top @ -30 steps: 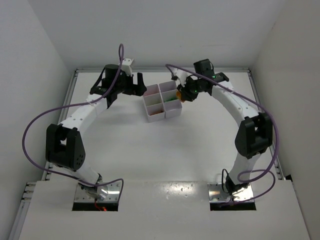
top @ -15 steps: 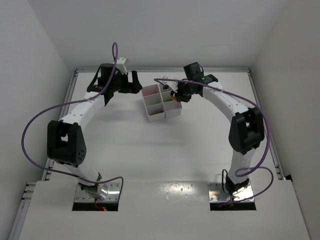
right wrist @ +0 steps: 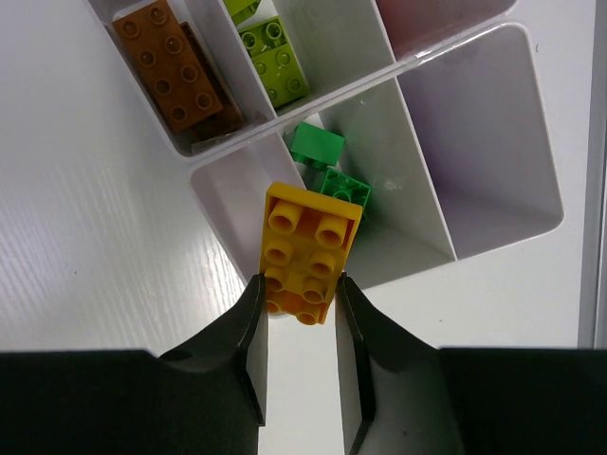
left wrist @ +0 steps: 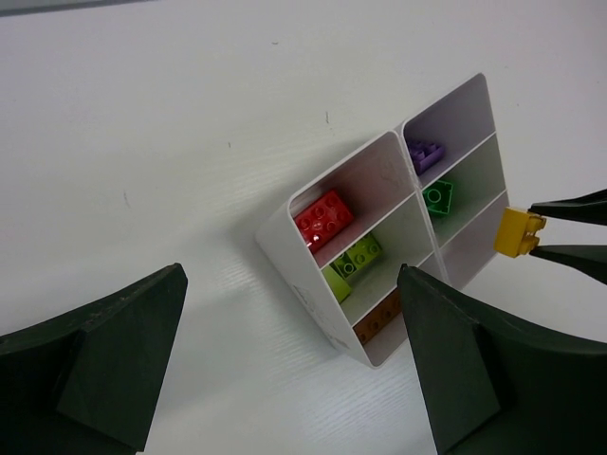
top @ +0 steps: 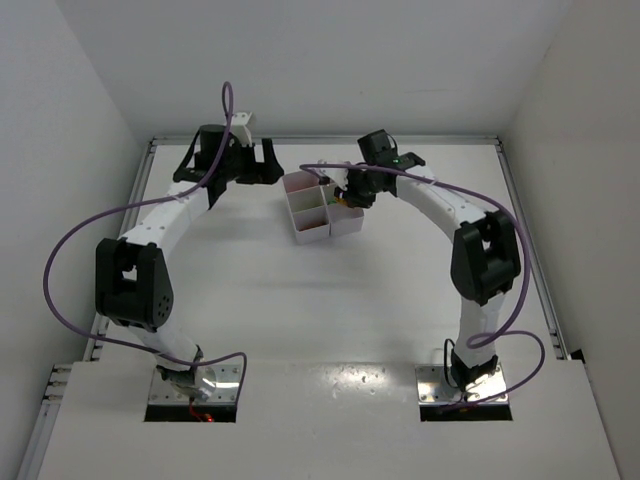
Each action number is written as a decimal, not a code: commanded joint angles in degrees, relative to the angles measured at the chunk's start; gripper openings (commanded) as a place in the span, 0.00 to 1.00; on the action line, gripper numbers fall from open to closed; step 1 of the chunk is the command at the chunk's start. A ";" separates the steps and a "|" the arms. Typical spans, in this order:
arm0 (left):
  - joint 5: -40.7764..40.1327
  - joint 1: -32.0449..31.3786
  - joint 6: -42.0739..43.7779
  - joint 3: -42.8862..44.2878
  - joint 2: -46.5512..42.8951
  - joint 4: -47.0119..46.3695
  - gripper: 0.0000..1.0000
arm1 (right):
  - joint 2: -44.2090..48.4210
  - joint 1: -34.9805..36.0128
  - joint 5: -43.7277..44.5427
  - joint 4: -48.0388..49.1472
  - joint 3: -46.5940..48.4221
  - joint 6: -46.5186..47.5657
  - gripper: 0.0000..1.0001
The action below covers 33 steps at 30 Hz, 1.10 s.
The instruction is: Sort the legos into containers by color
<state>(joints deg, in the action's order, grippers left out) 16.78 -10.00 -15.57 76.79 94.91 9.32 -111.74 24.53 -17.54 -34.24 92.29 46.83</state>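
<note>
The containers [top: 310, 228], a white block of six compartments, stand at the back middle of the table. My right gripper [right wrist: 299, 284] is shut on a yellow lego [right wrist: 305, 251] and holds it above the block's edge, over the compartments beside the green legos [right wrist: 330, 161]. From the left wrist, the yellow lego [left wrist: 520, 232] hangs at the block's right side. Other compartments hold a red lego [left wrist: 324, 218], lime legos [left wrist: 356, 258], an orange-brown lego [left wrist: 379, 322] and a purple lego [left wrist: 425, 152]. My left gripper [left wrist: 292, 275] is open and holds nothing, just left of the containers [left wrist: 303, 284].
White walls enclose the table on three sides, and a raised rail [top: 300, 140] runs just behind the containers. Purple cables [top: 70, 250] loop beside both arms. Bare white tabletop [top: 320, 300] lies between the containers and the arm bases.
My right gripper has moved left with the yellow lego, and down, over the containers' right edge. The left gripper has shifted slightly left and stays open.
</note>
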 commanded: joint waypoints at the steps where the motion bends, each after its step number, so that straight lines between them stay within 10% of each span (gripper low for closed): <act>1: 1.32 0.77 -0.60 2.57 0.45 -2.38 1.00 | -0.58 0.34 -0.13 2.94 0.53 1.59 0.03; 14: 1.33 0.77 -1.13 2.57 0.97 -2.38 1.00 | -2.34 0.87 -0.13 3.48 -0.62 2.13 0.14; 27: 1.33 0.77 -1.13 3.10 0.97 -2.38 1.00 | -1.29 0.87 -0.65 4.00 -1.76 2.13 0.49; 33: 1.33 0.77 -1.13 3.10 0.97 -2.38 1.00 | 2.05 -0.19 -1.71 11.72 -0.09 -13.01 0.47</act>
<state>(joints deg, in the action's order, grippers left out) 17.34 -10.00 -15.79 77.43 95.90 9.26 -114.48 24.82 -17.17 -29.89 90.56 44.62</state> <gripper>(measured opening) 1.000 0.481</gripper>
